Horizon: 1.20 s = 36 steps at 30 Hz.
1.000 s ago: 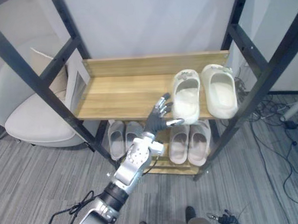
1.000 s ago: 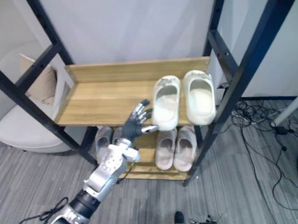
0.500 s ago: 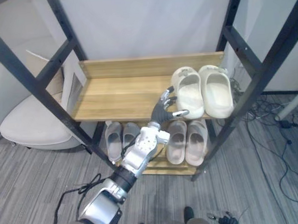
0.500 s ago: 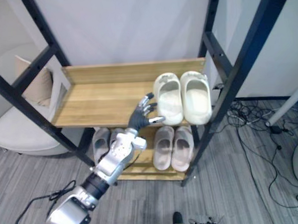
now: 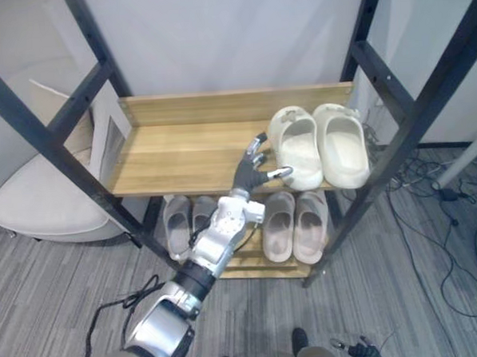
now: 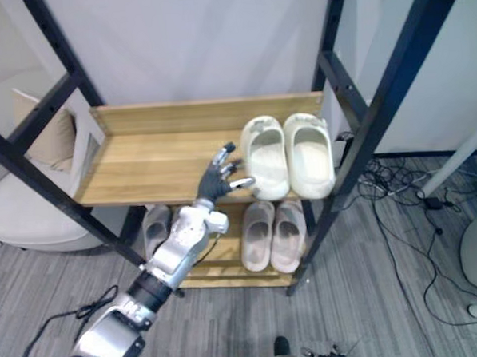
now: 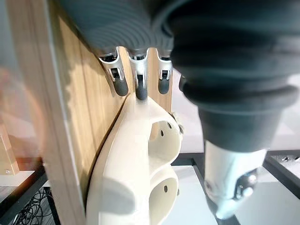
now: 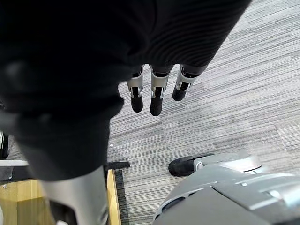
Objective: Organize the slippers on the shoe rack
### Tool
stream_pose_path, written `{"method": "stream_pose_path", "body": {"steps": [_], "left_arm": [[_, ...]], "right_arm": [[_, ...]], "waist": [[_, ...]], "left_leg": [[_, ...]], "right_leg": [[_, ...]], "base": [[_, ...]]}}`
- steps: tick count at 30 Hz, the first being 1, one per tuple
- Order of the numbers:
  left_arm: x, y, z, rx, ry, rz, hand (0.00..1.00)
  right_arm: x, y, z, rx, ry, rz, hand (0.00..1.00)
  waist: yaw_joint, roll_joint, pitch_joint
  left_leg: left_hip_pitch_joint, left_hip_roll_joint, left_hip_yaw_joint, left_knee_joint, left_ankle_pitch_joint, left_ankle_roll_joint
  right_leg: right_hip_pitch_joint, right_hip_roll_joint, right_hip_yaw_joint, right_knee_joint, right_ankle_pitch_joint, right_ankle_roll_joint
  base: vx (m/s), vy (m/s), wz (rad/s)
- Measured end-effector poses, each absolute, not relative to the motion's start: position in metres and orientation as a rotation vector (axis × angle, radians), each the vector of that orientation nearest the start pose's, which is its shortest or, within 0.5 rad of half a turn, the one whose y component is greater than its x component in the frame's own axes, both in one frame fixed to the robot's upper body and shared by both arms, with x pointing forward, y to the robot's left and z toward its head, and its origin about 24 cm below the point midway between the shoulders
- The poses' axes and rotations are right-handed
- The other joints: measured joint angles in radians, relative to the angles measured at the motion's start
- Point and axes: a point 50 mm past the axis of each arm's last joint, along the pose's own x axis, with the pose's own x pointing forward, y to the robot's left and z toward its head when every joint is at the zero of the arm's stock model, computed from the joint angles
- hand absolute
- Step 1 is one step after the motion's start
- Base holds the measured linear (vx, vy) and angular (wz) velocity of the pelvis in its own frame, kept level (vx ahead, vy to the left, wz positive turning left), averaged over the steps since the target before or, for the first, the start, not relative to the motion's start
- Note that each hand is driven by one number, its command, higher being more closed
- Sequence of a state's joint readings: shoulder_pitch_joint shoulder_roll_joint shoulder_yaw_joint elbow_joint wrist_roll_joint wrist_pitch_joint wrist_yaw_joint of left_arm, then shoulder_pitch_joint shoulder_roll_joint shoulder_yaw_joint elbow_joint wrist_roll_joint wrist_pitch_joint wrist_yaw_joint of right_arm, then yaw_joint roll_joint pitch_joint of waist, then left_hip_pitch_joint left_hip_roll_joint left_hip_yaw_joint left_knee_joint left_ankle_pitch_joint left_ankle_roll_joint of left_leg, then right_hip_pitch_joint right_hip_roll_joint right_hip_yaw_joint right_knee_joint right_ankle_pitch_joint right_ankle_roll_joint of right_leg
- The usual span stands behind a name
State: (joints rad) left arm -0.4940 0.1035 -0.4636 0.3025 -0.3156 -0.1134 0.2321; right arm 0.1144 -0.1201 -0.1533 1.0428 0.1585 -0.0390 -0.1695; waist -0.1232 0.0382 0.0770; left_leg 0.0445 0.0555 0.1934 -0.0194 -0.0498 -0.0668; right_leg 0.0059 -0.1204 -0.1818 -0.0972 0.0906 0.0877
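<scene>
On the upper shelf [image 5: 181, 153] of the shoe rack [image 5: 61, 144], your cream slippers [image 5: 299, 150] sit paired at its right end. Your left hand [image 5: 248, 176] touches the left one with straight, empty fingers [image 7: 140, 88]. Your right hand [image 8: 156, 91] hangs relaxed above carpet [image 8: 243, 84].

Cream slippers [image 5: 321, 144] paired on shoe rack [image 5: 181, 153]

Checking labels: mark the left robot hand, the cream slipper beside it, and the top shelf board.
left robot hand [image 5: 246, 179], left eye view, dark ribbed cover.
cream slipper [image 5: 299, 153], left eye view, its upper.
top shelf board [image 5: 181, 153], left eye view, bare wood.
</scene>
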Motion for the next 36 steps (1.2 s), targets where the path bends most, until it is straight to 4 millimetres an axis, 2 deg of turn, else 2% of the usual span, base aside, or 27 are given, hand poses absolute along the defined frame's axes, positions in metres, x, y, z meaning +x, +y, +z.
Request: {"method": "stream_pose_path", "body": {"steps": [4, 8, 12, 17, 21, 23, 24, 25, 28, 31, 36], "left_arm": [[0.299, 0.057, 0.103, -0.121, -0.212, -0.312, 0.0], [0.28, 0.064, 0.111, -0.172, -0.262, -0.363, 0.0], [0.26, 0.059, 0.102, -0.272, -0.218, -0.457, 0.0], [0.222, 0.045, 0.055, -0.327, 0.003, -0.658, 0.0], [0.205, 0.051, -0.004, -0.256, 0.247, -0.651, 0.0], [0.2, 0.061, -0.036, -0.174, 0.377, -0.605, 0.0], [0.195, 0.077, -0.062, -0.115, 0.485, -0.532, 0.0], [0.194, 0.081, -0.067, -0.103, 0.506, -0.513, 0.0], [0.184, 0.108, -0.1, -0.025, 0.661, -0.363, 0.0], [0.166, 0.133, -0.128, 0.061, 0.81, -0.222, 0.0], [0.135, 0.17, -0.153, 0.201, 1.014, -0.059, 0.0]], "right_arm": [[0.082, -0.227, -0.158, 0.018, 1.09, -0.468, 0.0], [0.092, -0.225, -0.156, 0.011, 1.067, -0.436, 0.0], [0.097, -0.224, -0.155, 0.004, 1.06, -0.406, 0.0], [0.099, -0.223, -0.155, 0.002, 1.059, -0.377, 0.0], [0.099, -0.221, -0.157, -0.002, 1.076, -0.364, 0.0], [0.099, -0.22, -0.157, -0.012, 1.079, -0.35, 0.0], [0.099, -0.219, -0.157, -0.014, 1.079, -0.348, 0.0], [0.098, -0.219, -0.157, -0.014, 1.079, -0.349, 0.0], [0.098, -0.219, -0.157, -0.015, 1.081, -0.355, 0.0], [0.097, -0.217, -0.158, -0.012, 1.085, -0.363, 0.0], [0.092, -0.215, -0.161, 0.016, 1.108, -0.397, 0.0]], "waist": [[0.014, -0.001, 0.0], [0.026, -0.003, -0.001], [0.05, -0.004, -0.002], [0.059, -0.003, -0.003], [0.06, -0.009, -0.008], [0.061, -0.013, -0.011], [0.061, -0.016, -0.013], [0.061, -0.016, -0.013], [0.061, -0.019, -0.013], [0.062, -0.026, -0.015], [0.066, -0.048, -0.011]], "left_leg": [[0.005, -0.003, -0.016, 0.0, 0.002, 0.003], [0.009, -0.003, -0.021, 0.0, 0.003, 0.005], [0.01, -0.001, -0.024, 0.004, 0.004, 0.005], [0.012, 0.0, -0.025, 0.005, 0.004, 0.005], [0.012, 0.002, -0.027, 0.006, 0.003, 0.004], [0.012, 0.004, -0.028, 0.006, 0.003, 0.003], [0.012, 0.004, -0.028, 0.006, 0.002, 0.001], [0.013, 0.004, -0.028, 0.006, 0.002, 0.001], [0.021, 0.004, -0.026, 0.005, 0.0, -0.002], [0.026, 0.005, -0.021, 0.005, 0.0, -0.002], [0.05, 0.007, -0.022, 0.005, -0.002, -0.004]], "right_leg": [[0.015, -0.003, -0.018, 0.0, 0.0, 0.0], [0.017, -0.006, -0.023, 0.0, -0.001, 0.0], [0.022, -0.006, -0.025, 0.0, -0.001, 0.0], [0.028, -0.005, -0.025, 0.0, -0.002, 0.0], [0.025, -0.004, -0.025, 0.0, -0.006, -0.002], [0.026, -0.001, -0.024, 0.0, -0.008, -0.003], [0.026, 0.001, -0.023, 0.001, -0.01, -0.004], [0.026, 0.001, -0.023, 0.001, -0.01, -0.004], [0.032, 0.003, -0.021, 0.005, -0.013, -0.004], [0.034, 0.005, -0.016, 0.007, -0.015, -0.005], [0.059, 0.009, -0.015, 0.005, -0.02, -0.006]], "base": [[-0.01, -0.006, 0.12], [-0.04, -0.005, 0.04], [-0.01, -0.003, 0.01], [0.0, 0.0, 0.0], [0.0, 0.0, 0.0], [0.0, 0.0, 0.0], [0.0, 0.0, 0.0], [0.0, 0.0, 0.0], [0.02, -0.002, -0.03], [0.01, -0.002, -0.04], [0.0, 0.0, 0.0]]}}
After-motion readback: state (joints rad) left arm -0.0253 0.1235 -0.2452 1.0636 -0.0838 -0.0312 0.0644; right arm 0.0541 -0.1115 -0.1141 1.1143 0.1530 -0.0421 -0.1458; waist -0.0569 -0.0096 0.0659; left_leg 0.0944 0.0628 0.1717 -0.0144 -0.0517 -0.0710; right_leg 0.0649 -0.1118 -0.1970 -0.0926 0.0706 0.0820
